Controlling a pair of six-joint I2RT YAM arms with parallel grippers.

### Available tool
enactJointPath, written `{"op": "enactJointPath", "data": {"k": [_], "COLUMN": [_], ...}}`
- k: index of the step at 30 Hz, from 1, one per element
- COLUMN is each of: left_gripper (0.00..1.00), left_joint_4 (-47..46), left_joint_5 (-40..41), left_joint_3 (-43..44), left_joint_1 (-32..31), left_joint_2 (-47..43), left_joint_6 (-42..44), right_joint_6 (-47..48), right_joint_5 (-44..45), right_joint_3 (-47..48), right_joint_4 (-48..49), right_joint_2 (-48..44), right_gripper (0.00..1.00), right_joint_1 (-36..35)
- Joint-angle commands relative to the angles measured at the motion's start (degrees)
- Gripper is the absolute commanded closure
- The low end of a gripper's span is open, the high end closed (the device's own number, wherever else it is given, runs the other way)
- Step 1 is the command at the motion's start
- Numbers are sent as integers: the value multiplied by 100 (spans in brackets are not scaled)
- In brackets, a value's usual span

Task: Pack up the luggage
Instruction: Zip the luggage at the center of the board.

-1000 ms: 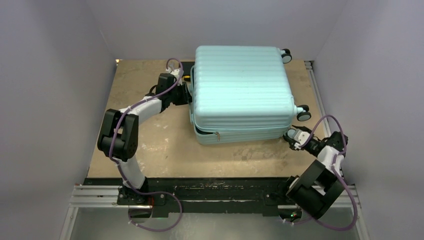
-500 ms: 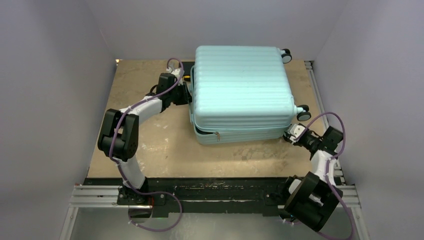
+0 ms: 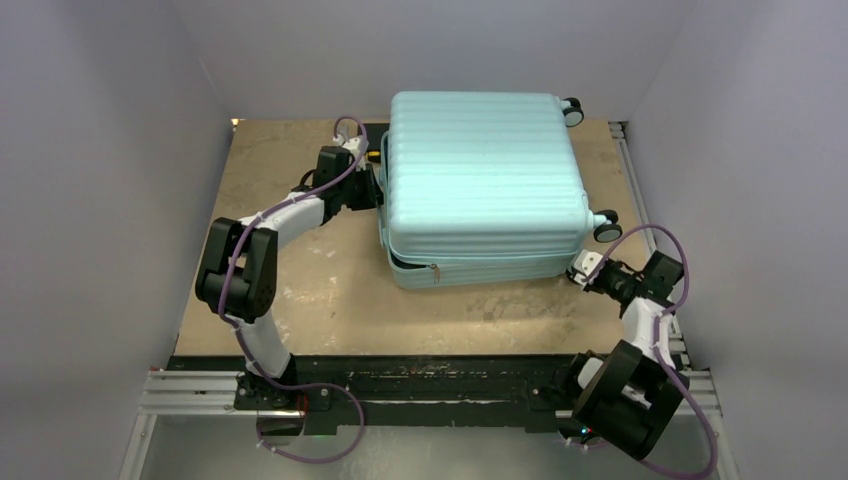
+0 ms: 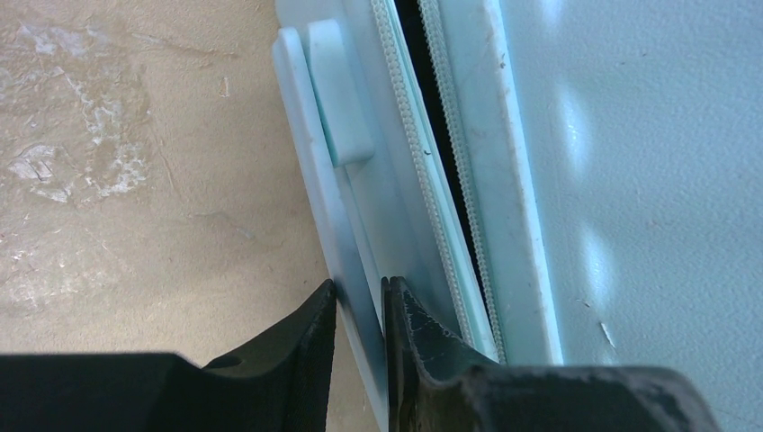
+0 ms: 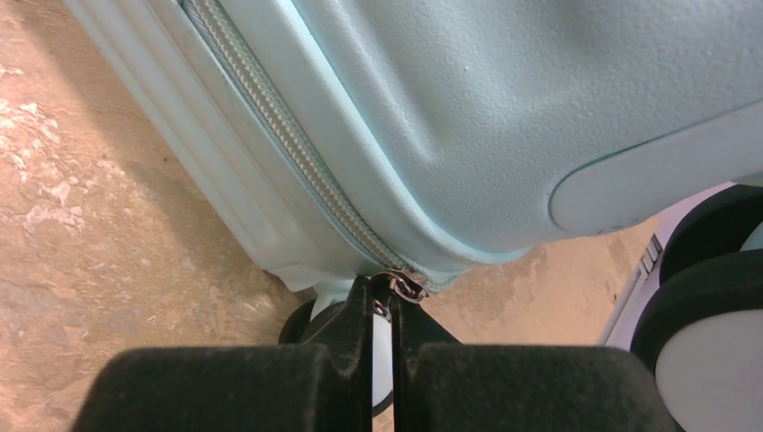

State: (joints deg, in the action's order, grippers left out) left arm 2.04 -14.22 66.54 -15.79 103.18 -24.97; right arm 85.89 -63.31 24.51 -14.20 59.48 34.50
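Note:
The luggage (image 3: 480, 180), a pale mint ribbed hard-shell case, lies flat on the table with its lid down. A gap in the zip (image 4: 409, 108) shows along its left side. My left gripper (image 3: 378, 190) is at that left side, its jaws (image 4: 360, 292) shut on the thin mint side handle (image 4: 337, 117). My right gripper (image 3: 580, 272) is at the near right corner, below a wheel (image 3: 607, 229). Its jaws (image 5: 382, 288) are pinched on the small metal zipper pull (image 5: 407, 283) at the end of the zipper track (image 5: 288, 153).
The wooden table top (image 3: 300, 280) is bare in front of the case. Grey walls close in on the left, back and right. A metal rail (image 3: 630, 180) runs along the right edge. A second wheel (image 3: 572, 110) sticks out at the far right corner.
My right gripper has moved in to the near right corner and closed from open onto the zipper pull. The left gripper has kept its place on the handle.

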Motion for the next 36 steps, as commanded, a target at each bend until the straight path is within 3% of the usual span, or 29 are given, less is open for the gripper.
{"op": "enactJointPath", "data": {"k": [1, 9, 30, 36], "left_gripper": [100, 100, 100, 100], "left_joint_4": [39, 121, 421, 417], "left_joint_5": [176, 345, 1214, 1244], "left_joint_3": [52, 23, 44, 26], "left_joint_1": [-107, -100, -126, -141], "left_joint_2": [243, 169, 134, 124], "left_joint_6": [151, 269, 435, 432], "right_joint_6": [-214, -1024, 1299, 979], "right_joint_5": [-407, -306, -1118, -1100], "right_joint_3": [124, 355, 1574, 1512], "right_joint_4": [163, 243, -2185, -1841], "right_joint_2": [-199, 64, 1875, 1900], "right_gripper": [100, 100, 100, 100], "right_joint_1": [-154, -108, 1120, 1341]}}
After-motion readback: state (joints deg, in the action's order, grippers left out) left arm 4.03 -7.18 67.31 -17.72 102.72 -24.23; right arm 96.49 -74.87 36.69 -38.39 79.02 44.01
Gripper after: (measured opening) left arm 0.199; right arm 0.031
